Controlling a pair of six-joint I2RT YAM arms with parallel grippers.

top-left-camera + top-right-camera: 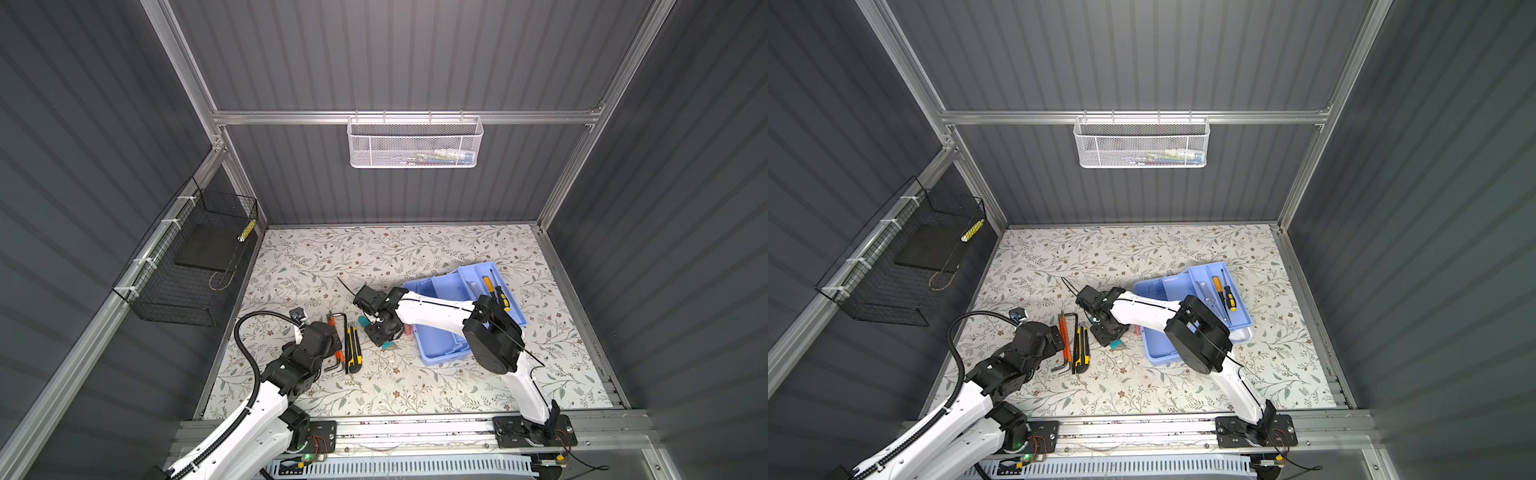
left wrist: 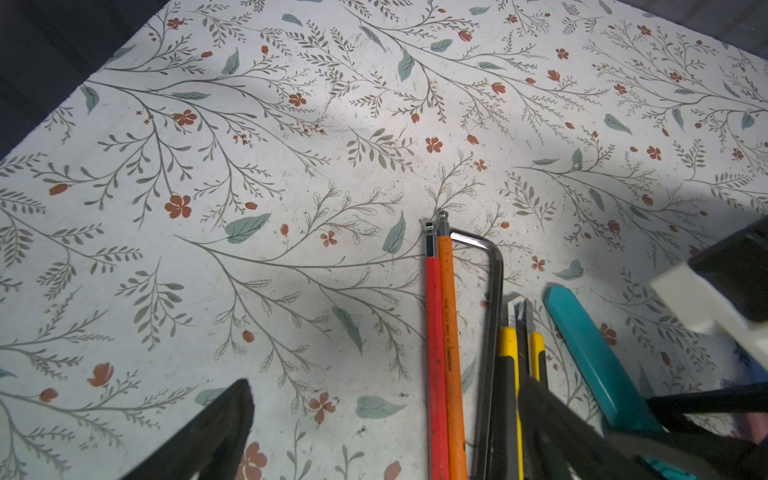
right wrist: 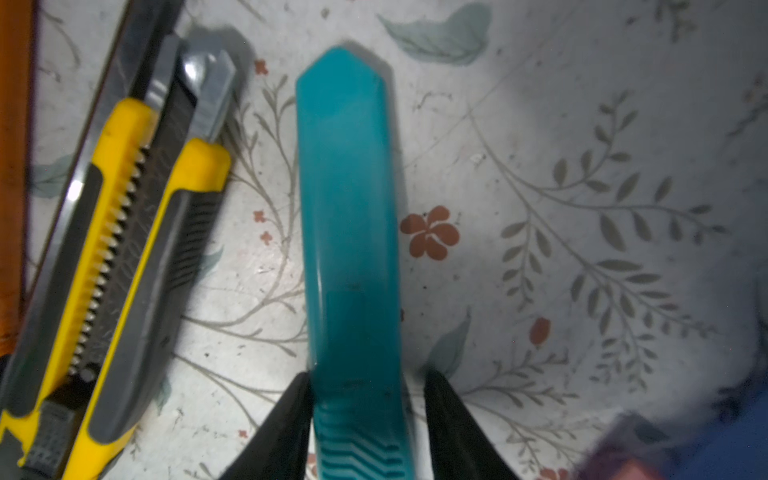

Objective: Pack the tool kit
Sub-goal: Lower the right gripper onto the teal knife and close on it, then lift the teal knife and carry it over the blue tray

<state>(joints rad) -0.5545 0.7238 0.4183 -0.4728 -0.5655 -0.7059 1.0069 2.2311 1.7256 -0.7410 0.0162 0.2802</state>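
Note:
The tool kit's light blue box (image 1: 438, 347) stands at the right of the table. Its divided tray (image 1: 455, 280) lies tilted on top with screwdrivers (image 1: 496, 291) in it. A teal tool (image 3: 349, 208) lies flat on the table, left of the box. My right gripper (image 3: 368, 374) straddles its ribbed end; one finger touches it and a gap shows at the other. A yellow utility knife (image 1: 354, 347) and red and orange hex keys (image 2: 442, 353) lie to the left. My left gripper (image 2: 384, 382) hangs wide open above them, holding nothing.
A grey hex key (image 2: 492, 291) lies between the coloured keys and the knife. A white mesh basket (image 1: 413, 143) hangs on the back wall and a black wire basket (image 1: 187, 266) on the left wall. Grey walls close in three sides.

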